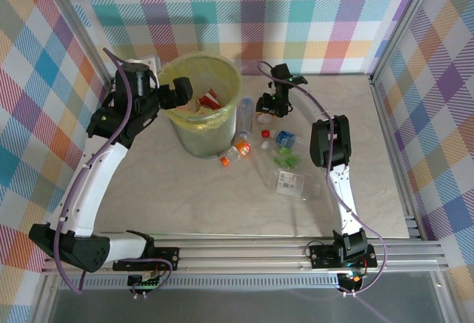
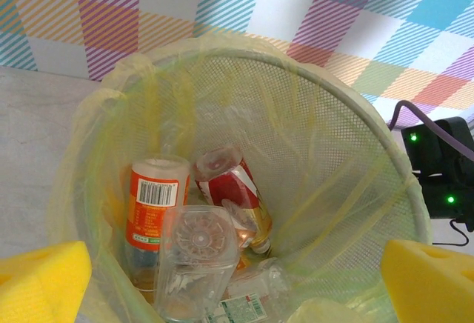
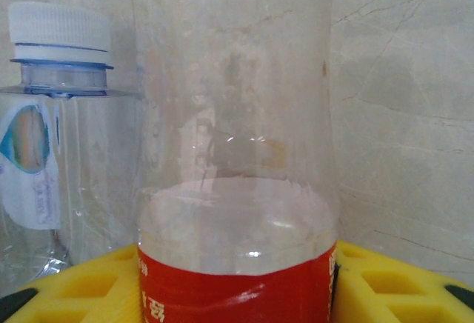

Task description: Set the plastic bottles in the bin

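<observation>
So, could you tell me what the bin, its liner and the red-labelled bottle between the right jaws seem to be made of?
The bin has a fine mesh wall, pale plastic or coated wire; I cannot tell which. The liner is thin yellow plastic film, wrinkled and translucent. The red-labelled bottle looks like clear glossy plastic: the tabletop shows through it.

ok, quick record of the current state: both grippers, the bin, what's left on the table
left gripper: open, empty, over the bin
right gripper: shut on held red-label bottle, a yellow pad on each side of it
bin contents: at least three bottles, including an orange-label bottle
next to held bottle: white-capped bottle
loose bottles: several on the table, right of the bin
task: not finished
</observation>
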You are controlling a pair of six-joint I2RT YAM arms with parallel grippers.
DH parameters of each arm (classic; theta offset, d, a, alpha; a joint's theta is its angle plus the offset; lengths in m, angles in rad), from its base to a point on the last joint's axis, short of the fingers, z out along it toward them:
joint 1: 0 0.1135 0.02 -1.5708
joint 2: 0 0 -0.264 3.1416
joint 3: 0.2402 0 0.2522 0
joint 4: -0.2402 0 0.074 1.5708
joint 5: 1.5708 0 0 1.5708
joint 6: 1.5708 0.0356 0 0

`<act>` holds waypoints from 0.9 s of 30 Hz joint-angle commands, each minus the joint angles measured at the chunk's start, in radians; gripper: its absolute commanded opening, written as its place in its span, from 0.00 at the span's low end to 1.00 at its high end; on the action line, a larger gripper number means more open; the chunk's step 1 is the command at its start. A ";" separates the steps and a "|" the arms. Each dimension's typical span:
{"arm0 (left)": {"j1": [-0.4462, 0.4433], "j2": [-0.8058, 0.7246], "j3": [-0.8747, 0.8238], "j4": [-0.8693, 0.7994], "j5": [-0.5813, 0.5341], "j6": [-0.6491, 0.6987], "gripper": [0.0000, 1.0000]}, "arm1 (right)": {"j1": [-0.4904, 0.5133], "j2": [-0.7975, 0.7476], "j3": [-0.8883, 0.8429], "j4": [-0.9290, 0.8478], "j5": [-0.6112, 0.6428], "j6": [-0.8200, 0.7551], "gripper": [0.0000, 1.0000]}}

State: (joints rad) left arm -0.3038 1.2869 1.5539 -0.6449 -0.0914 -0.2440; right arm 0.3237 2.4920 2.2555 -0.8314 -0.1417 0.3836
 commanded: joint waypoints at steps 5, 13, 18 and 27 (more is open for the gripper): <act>0.009 -0.026 0.001 0.031 -0.016 -0.012 1.00 | 0.000 -0.090 0.018 0.023 0.015 -0.016 0.39; 0.009 -0.015 0.041 0.042 0.007 -0.004 1.00 | 0.000 -0.279 0.018 0.060 0.028 -0.050 0.38; 0.009 0.030 0.100 0.052 0.085 -0.018 1.00 | 0.009 -0.432 -0.066 0.115 -0.008 -0.072 0.37; 0.008 0.151 0.244 0.131 0.394 -0.093 1.00 | 0.072 -0.757 -0.365 0.300 -0.131 -0.121 0.37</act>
State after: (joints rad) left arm -0.3038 1.4086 1.7473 -0.5743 0.1539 -0.2913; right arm 0.3695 1.7927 1.9533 -0.6136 -0.1978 0.3004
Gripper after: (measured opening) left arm 0.999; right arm 0.464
